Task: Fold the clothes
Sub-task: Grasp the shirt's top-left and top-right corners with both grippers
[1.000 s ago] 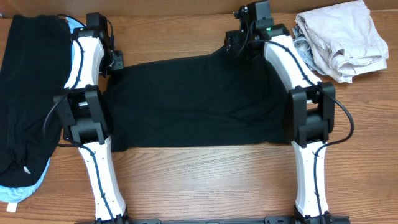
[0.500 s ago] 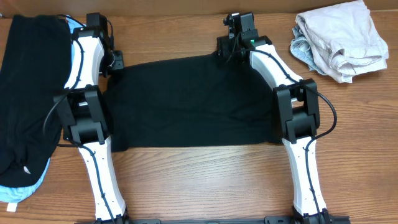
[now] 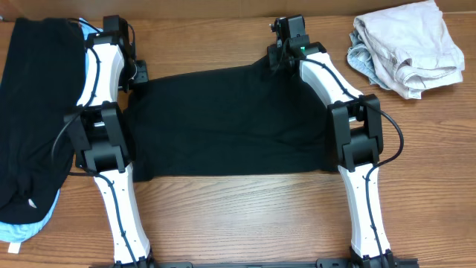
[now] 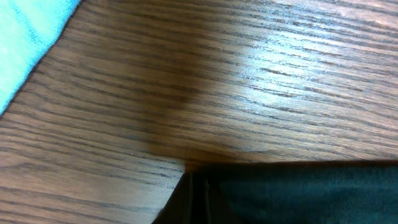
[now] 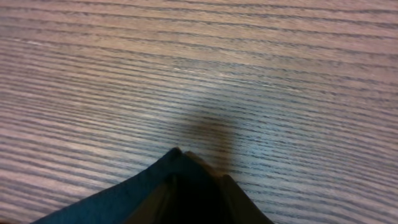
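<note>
A black T-shirt (image 3: 230,123) of the clothes lies spread as a wide rectangle in the middle of the table. My left gripper (image 3: 138,74) sits at its far left corner, shut on the cloth. In the left wrist view, black fabric (image 4: 298,193) fills the bottom edge around the gripper (image 4: 199,202). My right gripper (image 3: 275,61) is at the far edge, right of centre, closing on a pinch of the shirt. The right wrist view shows that fabric (image 5: 118,202) drawn up into a small peak between the jaws of the gripper (image 5: 189,199).
A heap of black garments (image 3: 33,112) lies at the left edge, with a light-blue one (image 3: 22,227) under it. The light-blue one also shows in the left wrist view (image 4: 28,43). A crumpled beige pile (image 3: 409,48) sits at the far right corner.
The right arm swung a little left along the shirt's far edge. Its jaws are closing on the cloth, raising a small peak. The left arm stayed put.
</note>
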You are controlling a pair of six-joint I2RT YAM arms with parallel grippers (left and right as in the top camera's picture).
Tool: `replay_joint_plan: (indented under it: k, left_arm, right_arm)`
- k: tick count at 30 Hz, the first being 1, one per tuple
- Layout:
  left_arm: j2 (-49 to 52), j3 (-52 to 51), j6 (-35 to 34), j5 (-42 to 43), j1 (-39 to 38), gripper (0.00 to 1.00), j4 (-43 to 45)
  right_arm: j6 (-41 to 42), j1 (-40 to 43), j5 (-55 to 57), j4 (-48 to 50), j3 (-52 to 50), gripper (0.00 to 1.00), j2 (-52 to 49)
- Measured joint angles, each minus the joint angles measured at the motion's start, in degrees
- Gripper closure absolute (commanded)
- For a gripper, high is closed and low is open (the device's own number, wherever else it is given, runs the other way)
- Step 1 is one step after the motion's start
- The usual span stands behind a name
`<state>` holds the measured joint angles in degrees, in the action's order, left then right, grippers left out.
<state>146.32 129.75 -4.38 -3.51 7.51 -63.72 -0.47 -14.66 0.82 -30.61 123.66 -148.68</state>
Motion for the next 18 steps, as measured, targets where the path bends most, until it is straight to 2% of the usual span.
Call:
replay_joint_plan:
  k: [3, 9, 18]
  left_arm:
    - [0.00, 0.00, 0.00, 0.00, 0.00, 0.96, 0.00]
    - [0.00, 0.00, 0.00, 0.00, 0.00, 0.96, -0.02]
    - [0.00, 0.02, 0.00, 0.02, 0.00, 0.96, -0.02]
  right_arm:
    - [0.09, 0.00, 0.17, 0.00, 0.00, 0.80, 0.00]
    - [0.35, 0.00, 0.22, -0.94, -0.02, 0.96, 0.57]
    - [0.44, 0.00, 0.13, -9.05, -0.28, 0.96, 9.35]
